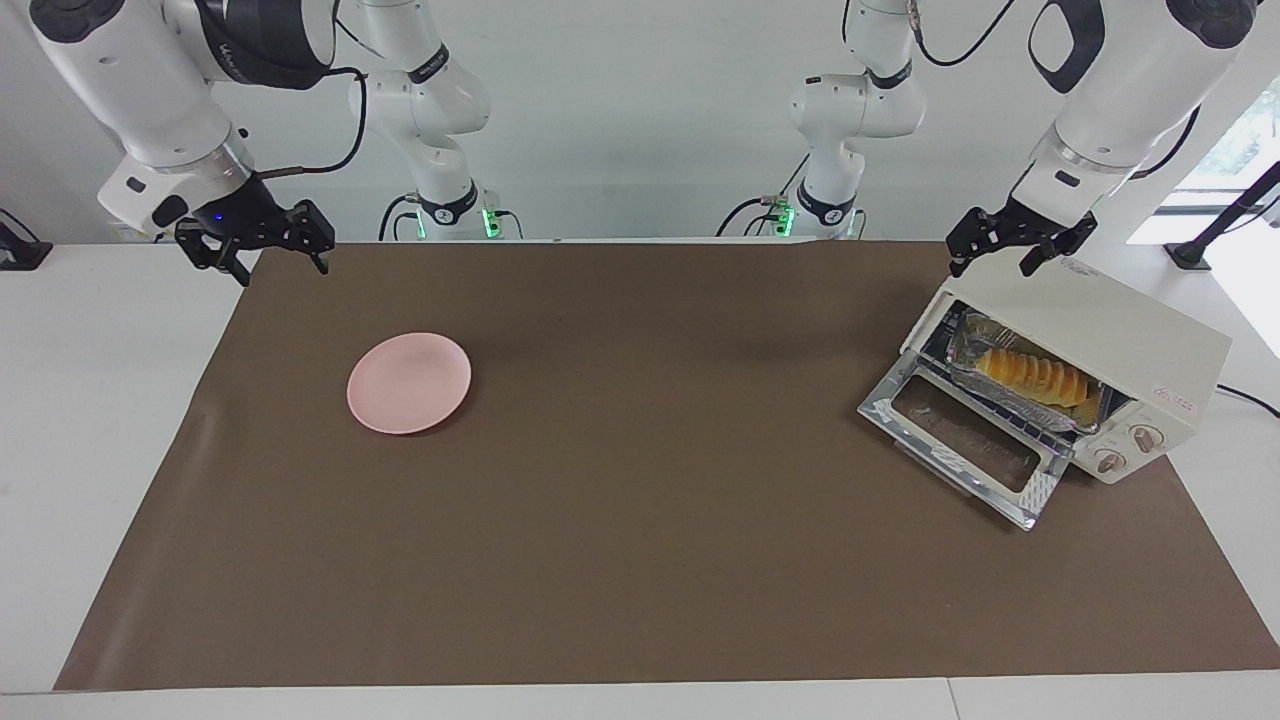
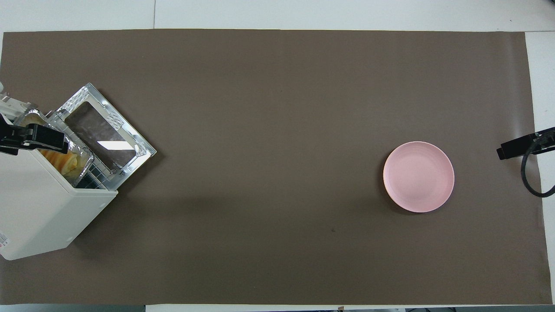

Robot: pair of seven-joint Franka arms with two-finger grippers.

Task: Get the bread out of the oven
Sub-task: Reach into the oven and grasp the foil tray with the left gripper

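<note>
The cream-white oven stands at the left arm's end of the table, its glass door dropped flat on the mat. Inside, the golden ridged bread lies in a silver foil tray on the rack. From overhead, the bread shows only partly past the oven top. My left gripper hangs open and empty just above the oven's top edge over the door opening, touching nothing. My right gripper waits open and empty over the mat's edge at the right arm's end.
A pink plate sits empty on the brown mat toward the right arm's end. The open door juts out onto the mat toward the middle of the table. A black cable loops beside the right gripper.
</note>
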